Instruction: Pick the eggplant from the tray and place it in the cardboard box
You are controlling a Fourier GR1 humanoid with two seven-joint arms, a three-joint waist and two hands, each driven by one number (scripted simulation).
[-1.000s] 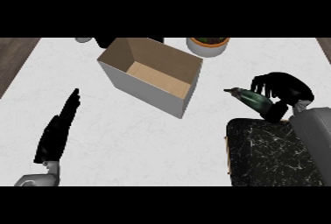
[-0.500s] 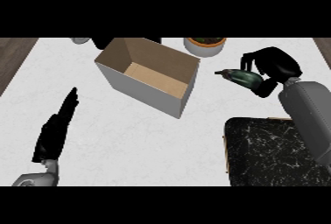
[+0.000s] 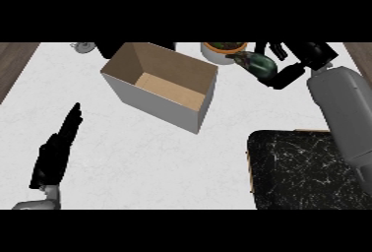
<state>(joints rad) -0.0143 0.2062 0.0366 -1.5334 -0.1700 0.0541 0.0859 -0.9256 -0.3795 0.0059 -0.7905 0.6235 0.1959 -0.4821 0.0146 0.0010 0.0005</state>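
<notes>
Tray [image 3: 312, 167] sits closest, dark and marbled, at the near right of the white surface [image 3: 145, 147], with nothing lying on it. Over at the near left the left hand [image 3: 56, 150] is held on edge above the surface, fingers straight and together, touching nothing. Further back, in the middle, stands the cardboard box [image 3: 163, 86], open at the top, its brown floor bare. Beyond it, at the far right, the right hand [image 3: 291, 64] is curled round the eggplant [image 3: 258, 63], holding it up off the surface to the right of the box and just beside a plant pot [image 3: 222, 49]. The eggplant looks dark, glossy and smooth, so I'd guess it is light but slippery, with a firm body that gives a little; the thick middle seems the safest place to hold it, not the narrow stem end.
</notes>
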